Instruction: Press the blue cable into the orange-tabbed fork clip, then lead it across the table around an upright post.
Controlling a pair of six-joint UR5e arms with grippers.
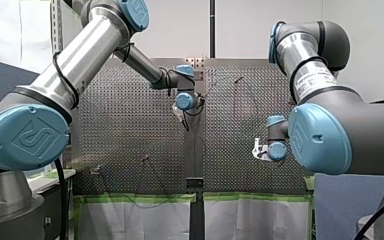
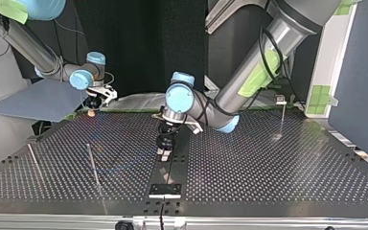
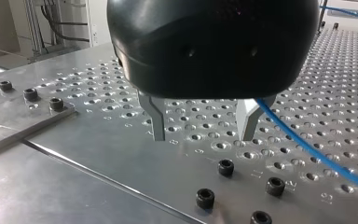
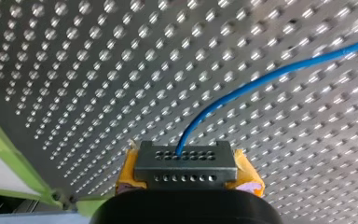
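Step, by my read: partway. Cable is gripped but not yet seated in the clip, though it already bends round a post.

My right hand (image 4: 186,171) is clenched on the blue cable (image 4: 261,81). The cable comes out of a dark block (image 4: 158,161) w/ two rows of small holes, yellow pads (image 4: 247,175) either side.

My left hand (image 3: 203,136) is released, w/ nothing between its metal fingers (image 3: 156,121), low over the desk (image 3: 98,93) near the centre strip. The cable passes just beside one finger, outside the gap, then runs off across the desk.

Orange-tabbed clip: can't pick it out for sure. In the top view there's a small orange spot under the right hand, but whether pad or clip I can't tell.

Next move prob. calls for:
- the left hand to shift sideways so it straddles the cable, then close on it;
- a push down square to the clip slot, w/ the right hand holding light tension.

Materials etc.:
- Desk: matt metal plate w/ a regular hole grid, quite reflective.
- Centre strip: plain, w/ black socket-head screws (image 3: 226,167).
- Cable: thin, round, smooth jacket, flexible, lies in soft curves.
- Posts: slim bare-metal rods, upright.
- Desk edge: green tape (image 4: 9,140).
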